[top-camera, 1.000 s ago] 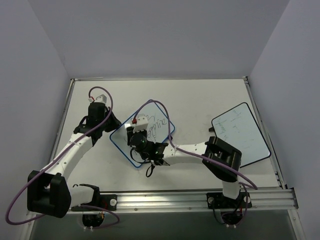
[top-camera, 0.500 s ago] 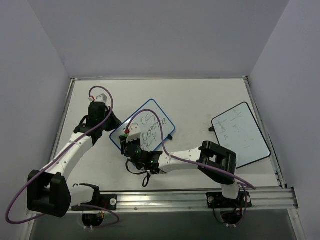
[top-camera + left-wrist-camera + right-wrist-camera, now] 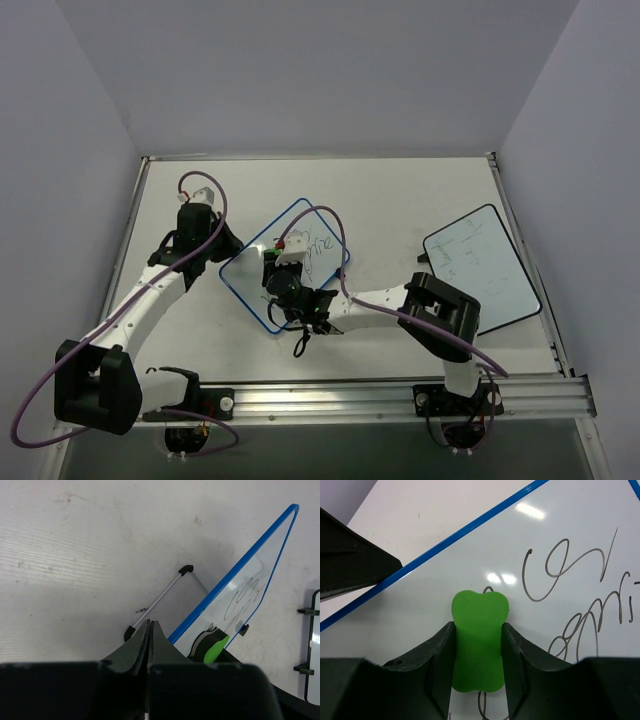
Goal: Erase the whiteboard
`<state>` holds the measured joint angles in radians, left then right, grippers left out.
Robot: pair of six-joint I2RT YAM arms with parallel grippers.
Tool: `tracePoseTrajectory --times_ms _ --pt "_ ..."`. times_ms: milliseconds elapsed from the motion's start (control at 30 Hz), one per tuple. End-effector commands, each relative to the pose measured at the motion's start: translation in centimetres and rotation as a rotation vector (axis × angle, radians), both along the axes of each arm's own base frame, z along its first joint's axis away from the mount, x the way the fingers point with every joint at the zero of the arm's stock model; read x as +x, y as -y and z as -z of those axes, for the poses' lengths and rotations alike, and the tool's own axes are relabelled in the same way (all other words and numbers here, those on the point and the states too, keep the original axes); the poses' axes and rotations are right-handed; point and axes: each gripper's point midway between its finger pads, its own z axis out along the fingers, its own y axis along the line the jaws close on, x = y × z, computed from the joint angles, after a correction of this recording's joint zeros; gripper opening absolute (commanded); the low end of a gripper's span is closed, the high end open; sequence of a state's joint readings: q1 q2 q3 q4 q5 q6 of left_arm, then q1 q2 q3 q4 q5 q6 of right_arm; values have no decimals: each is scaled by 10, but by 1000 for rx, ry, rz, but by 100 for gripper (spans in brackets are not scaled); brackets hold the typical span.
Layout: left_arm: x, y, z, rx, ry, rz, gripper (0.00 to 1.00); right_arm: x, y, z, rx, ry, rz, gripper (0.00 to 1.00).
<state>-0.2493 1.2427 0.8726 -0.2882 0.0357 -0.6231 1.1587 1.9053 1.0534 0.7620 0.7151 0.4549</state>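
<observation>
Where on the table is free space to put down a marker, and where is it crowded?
Free: the far strip of table behind the whiteboard; the gap between it and the black-framed board; the near patch left of the right arm. Crowded: the whiteboard itself, with the left gripper at its left edge and the right gripper over its face.

the whiteboard [image 3: 250, 275] stands propped at a tilt on the table [image 3: 400, 195], left of centre. my left hand [image 3: 149, 625] sits at its left edge, fingertips pressed together just beside the frame. my right hand [image 3: 479, 630] is over the board's face, clamping the eraser [image 3: 479, 647] against it. a second board [image 3: 482, 268] lies well apart, near the table's right edge.
</observation>
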Motion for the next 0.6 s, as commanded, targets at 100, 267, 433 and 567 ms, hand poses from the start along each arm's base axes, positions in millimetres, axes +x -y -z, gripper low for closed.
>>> tracePoseTrajectory --times_ms 100,267,433,567 --pt "1 12 -16 -13 23 46 2 4 6 9 -79 -5 8 0" --pt "1 12 -16 -11 25 47 2 13 -11 9 -98 -25 -44 0" --pt "0 12 -18 -9 27 47 2 29 -13 7 -85 -36 -54 0" --pt "-1 12 -17 -9 24 50 2 46 -1 13 -86 -57 -32 0"
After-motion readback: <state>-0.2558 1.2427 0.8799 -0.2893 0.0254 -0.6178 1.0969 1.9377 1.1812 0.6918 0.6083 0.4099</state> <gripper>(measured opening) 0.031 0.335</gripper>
